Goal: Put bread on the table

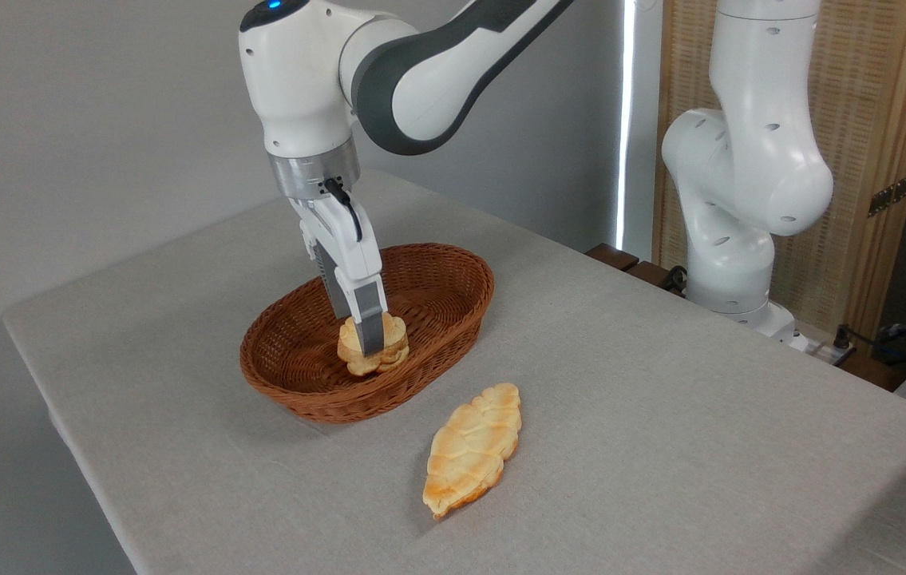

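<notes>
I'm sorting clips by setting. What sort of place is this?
Probably a robot lab or test room, not a kitchen: a robot arm's gripper over a cloth-covered table, bare grey walls, and cables at the right edge.

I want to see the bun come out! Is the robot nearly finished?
Not yet. The long bread already lies on the table. In hand: the fingers reach into the basket and sit around the round bun, which looks still inside. Left: lifting it out and setting it on the cloth.
</notes>
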Tool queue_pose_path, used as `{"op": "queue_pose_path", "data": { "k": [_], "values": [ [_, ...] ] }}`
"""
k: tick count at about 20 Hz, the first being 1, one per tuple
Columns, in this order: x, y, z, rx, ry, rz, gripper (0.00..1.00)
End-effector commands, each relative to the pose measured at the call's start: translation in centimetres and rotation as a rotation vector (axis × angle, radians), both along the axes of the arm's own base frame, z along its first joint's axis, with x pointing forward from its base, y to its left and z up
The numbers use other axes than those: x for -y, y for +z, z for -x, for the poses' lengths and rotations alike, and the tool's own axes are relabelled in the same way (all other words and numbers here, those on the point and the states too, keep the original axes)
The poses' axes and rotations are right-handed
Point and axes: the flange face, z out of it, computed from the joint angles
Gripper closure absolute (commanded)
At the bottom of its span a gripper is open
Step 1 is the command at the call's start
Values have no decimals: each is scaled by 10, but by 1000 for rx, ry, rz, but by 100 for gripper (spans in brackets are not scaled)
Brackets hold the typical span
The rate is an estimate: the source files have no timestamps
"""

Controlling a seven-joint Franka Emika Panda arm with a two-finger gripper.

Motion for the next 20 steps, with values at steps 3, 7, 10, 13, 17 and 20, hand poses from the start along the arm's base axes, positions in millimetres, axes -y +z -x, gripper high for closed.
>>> {"op": "queue_pose_path", "data": {
  "k": [3, 7, 10, 13, 17, 20],
  "values": [
    [3, -11, 8, -8, -8, -5, 0],
    [6, -17, 12, -21, -17, -11, 6],
    [7, -17, 12, -19, -20, -10, 54],
    [7, -16, 12, -18, -20, -10, 61],
    [6, -14, 13, -16, -18, -9, 61],
    [5, -10, 12, -13, -19, -8, 60]
  ]
}}
